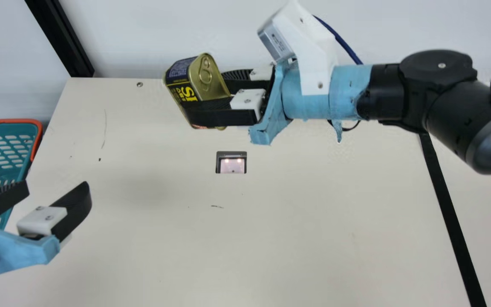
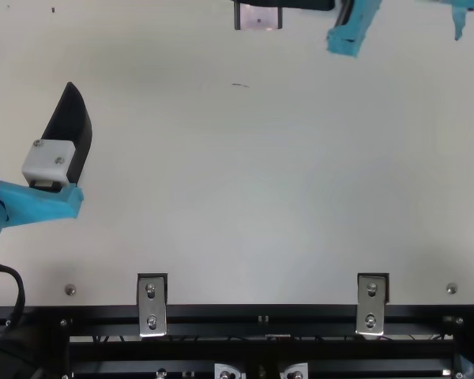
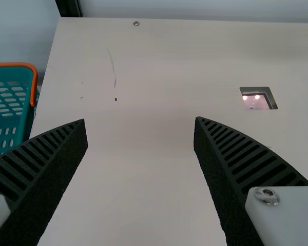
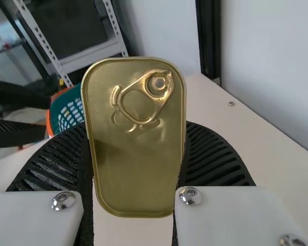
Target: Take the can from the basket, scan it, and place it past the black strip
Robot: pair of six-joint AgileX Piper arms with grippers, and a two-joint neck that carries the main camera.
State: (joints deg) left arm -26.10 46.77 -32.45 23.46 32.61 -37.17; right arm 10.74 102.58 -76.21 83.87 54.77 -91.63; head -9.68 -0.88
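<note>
In the upper middle of the main view, the task's can (image 1: 197, 87), gold with a dark printed label, is pinched in the right gripper (image 1: 208, 91). It tilts above the tabletop (image 1: 271, 238), just beyond the lit scanner window (image 1: 231, 165) near the frame's centre. The pull-tab lid faces back toward the right wrist, probably so that the opposite end and some of the label stay free for the scanner to read; whether a code faces the window cannot be told.

The right jaws are parted by only the can's width, one pressing each long side, with the lid upright between them in the right wrist view. At the lower left of the main view, the left gripper (image 1: 57, 186) waits beside the teal basket (image 1: 7, 122), its jaws spread wide and holding nothing. The black strip (image 1: 452, 217) slants down the right of the frame, the can well short of it.
</note>
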